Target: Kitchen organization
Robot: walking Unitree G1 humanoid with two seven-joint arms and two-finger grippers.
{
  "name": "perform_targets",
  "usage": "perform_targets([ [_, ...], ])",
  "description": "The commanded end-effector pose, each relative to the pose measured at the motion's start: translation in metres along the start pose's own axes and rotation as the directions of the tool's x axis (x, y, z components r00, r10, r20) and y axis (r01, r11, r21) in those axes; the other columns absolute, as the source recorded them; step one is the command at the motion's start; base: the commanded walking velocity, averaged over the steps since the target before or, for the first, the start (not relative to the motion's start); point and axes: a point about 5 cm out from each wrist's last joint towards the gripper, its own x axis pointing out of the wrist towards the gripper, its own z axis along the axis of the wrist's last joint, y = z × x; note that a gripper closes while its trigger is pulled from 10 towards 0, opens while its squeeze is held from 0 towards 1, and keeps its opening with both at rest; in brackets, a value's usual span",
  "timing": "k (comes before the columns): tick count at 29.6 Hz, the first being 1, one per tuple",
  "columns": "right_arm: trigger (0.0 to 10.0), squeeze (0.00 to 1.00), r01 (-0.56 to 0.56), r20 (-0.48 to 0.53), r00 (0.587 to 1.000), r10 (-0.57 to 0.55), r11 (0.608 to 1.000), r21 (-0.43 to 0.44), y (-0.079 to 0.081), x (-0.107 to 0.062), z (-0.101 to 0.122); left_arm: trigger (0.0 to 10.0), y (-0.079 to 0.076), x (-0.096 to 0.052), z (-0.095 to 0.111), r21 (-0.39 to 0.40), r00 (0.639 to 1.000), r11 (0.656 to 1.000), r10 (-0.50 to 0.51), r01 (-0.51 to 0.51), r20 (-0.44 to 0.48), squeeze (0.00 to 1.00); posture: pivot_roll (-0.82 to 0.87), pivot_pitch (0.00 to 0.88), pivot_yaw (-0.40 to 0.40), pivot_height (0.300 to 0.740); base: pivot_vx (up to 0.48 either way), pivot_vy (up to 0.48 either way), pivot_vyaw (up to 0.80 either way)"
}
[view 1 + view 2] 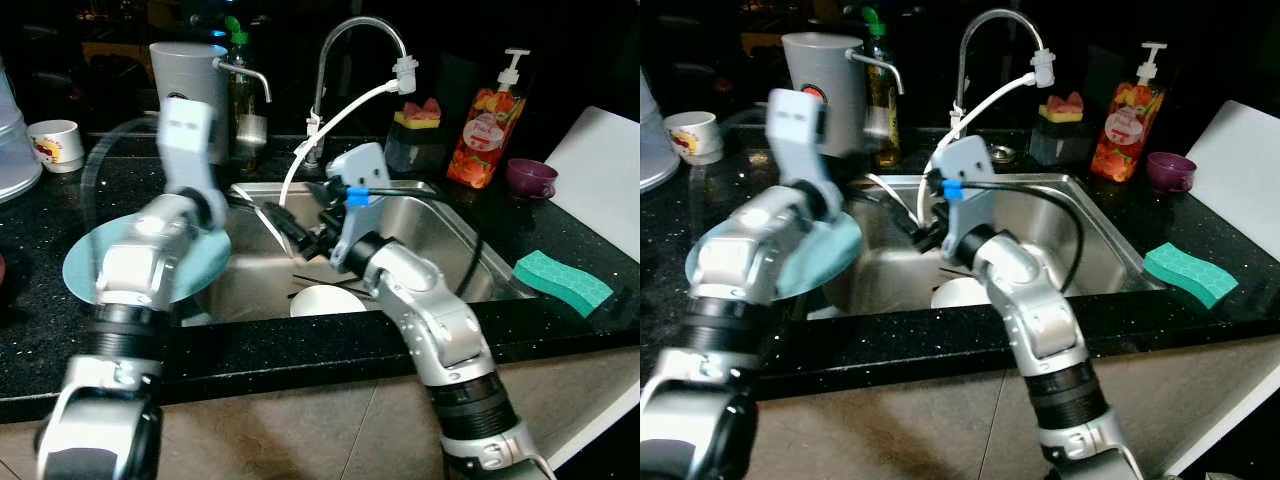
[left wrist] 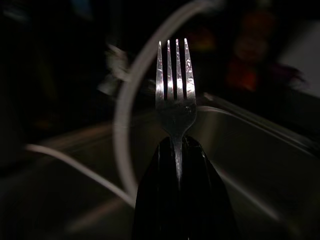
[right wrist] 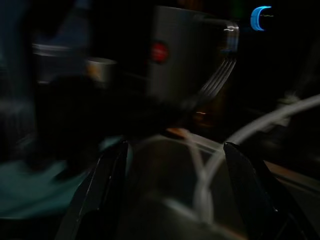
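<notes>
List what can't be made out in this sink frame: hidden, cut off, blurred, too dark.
- Light blue plate: mostly hidden by the left arm, eye views.
- White dish in the sink: partly behind the right arm.
- Left gripper: shut on the fork; the fingers hide the handle, and the background is blurred dark.
- Right gripper: open; the right wrist view is dark and motion-blurred.
- White board: cut by the frame edge.

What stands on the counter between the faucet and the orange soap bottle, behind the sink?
Between the faucet and the orange soap bottle, the left eye view shows a dark holder carrying a yellow and red sponge.
</notes>
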Motion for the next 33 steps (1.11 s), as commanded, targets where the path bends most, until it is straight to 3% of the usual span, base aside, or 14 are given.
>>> perform_targets([
  [1,10.0,0.0,0.1,-0.015,0.995,-0.101,0.993,-0.062,-0.021,-0.01,0.0,10.0,-0.018,0.003,-0.022,-0.001,0.996,0.999,-0.043,0.043,-0.084,0.0,0.0,0.092,-0.086,0.74,0.0,0.0,0.0],
  [6,10.0,0.0,0.131,-0.044,0.99,-0.137,0.984,-0.119,-0.033,-0.021,-0.002,10.0,-0.031,0.006,-0.039,0.018,0.99,0.998,-0.057,0.06,-0.129,0.0,-0.01,0.091,-0.089,0.74,0.0,0.0,0.0],
  [7,10.0,0.0,0.144,-0.082,0.984,-0.156,0.98,-0.133,-0.038,-0.026,-0.01,10.0,-0.039,0.008,-0.05,0.051,0.985,0.996,-0.067,0.076,-0.16,0.0,-0.01,0.091,-0.089,0.74,0.0,0.0,0.0],
  [9,10.0,0.0,0.144,-0.082,0.984,-0.156,0.98,-0.133,-0.038,-0.026,-0.01,10.0,-0.039,0.008,-0.05,0.051,0.985,0.996,-0.067,0.076,-0.16,0.0,-0.01,0.091,-0.089,0.74,0.0,0.0,0.0],
  [10,10.0,0.0,0.16,-0.153,0.971,-0.185,0.974,-0.16,-0.044,-0.034,-0.025,10.0,-0.046,0.012,-0.065,0.09,0.974,0.993,-0.058,0.079,-0.218,0.0,-0.02,0.087,-0.088,0.74,0.0,0.0,0.0],
  [13,10.0,0.0,0.183,-0.267,0.939,-0.218,0.972,-0.148,-0.049,-0.051,-0.053,10.0,-0.054,0.015,-0.09,0.118,0.948,0.991,-0.03,0.071,-0.317,0.0,-0.03,0.085,-0.084,0.74,0.0,0.0,0.0],
  [18,10.0,0.0,0.197,-0.264,0.94,-0.217,0.975,-0.1,-0.048,-0.055,-0.054,10.0,-0.052,0.016,-0.104,0.13,0.935,0.991,0.015,0.033,-0.355,0.0,-0.04,0.082,-0.082,0.74,0.0,0.0,0.0],
  [19,10.0,0.0,0.202,-0.246,0.944,-0.22,0.975,-0.095,-0.049,-0.054,-0.051,10.0,-0.05,0.015,-0.103,0.142,0.94,0.99,0.035,0.015,-0.34,0.62,-0.04,0.082,-0.082,0.74,0.0,0.0,0.0],
  [20,10.0,0.0,0.205,-0.233,0.947,-0.221,0.975,-0.091,-0.05,-0.053,-0.049,10.0,-0.048,0.015,-0.102,0.134,0.944,0.991,0.042,0.003,-0.326,1.0,-0.04,0.083,-0.083,0.74,0.0,0.0,0.0],
  [25,10.0,0.0,0.212,-0.153,0.964,-0.218,0.976,-0.051,-0.048,-0.047,-0.034,10.0,-0.042,0.012,-0.078,0.175,0.984,0.984,0.049,-0.019,-0.172,1.0,-0.03,0.084,-0.089,0.74,0.0,0.0,0.0],
  [26,10.0,0.0,0.211,-0.14,0.967,-0.215,0.976,-0.047,-0.047,-0.045,-0.032,10.0,-0.04,0.01,-0.074,0.185,0.988,0.982,0.059,-0.032,-0.146,0.35,-0.03,0.084,-0.089,0.74,0.0,0.0,0.0],
  [27,10.0,0.0,0.209,-0.132,0.968,-0.213,0.977,-0.045,-0.046,-0.045,-0.031,10.0,-0.039,0.009,-0.072,0.19,0.989,0.981,0.067,-0.041,-0.13,0.35,-0.03,0.084,-0.089,0.74,0.0,0.0,0.0],
  [28,10.0,0.0,0.207,-0.117,0.971,-0.21,0.978,-0.036,-0.044,-0.043,-0.028,10.0,-0.036,0.007,-0.068,0.201,0.992,0.978,0.08,-0.059,-0.101,0.0,-0.03,0.084,-0.089,0.74,0.0,0.0,0.0],
  [33,10.0,0.0,0.201,-0.057,0.978,-0.201,0.98,0.006,-0.036,-0.038,-0.02,10.0,-0.031,-0.011,-0.051,0.192,0.991,0.972,0.133,-0.135,0.022,0.0,0.04,0.099,-0.086,0.74,0.0,0.0,0.0],
])
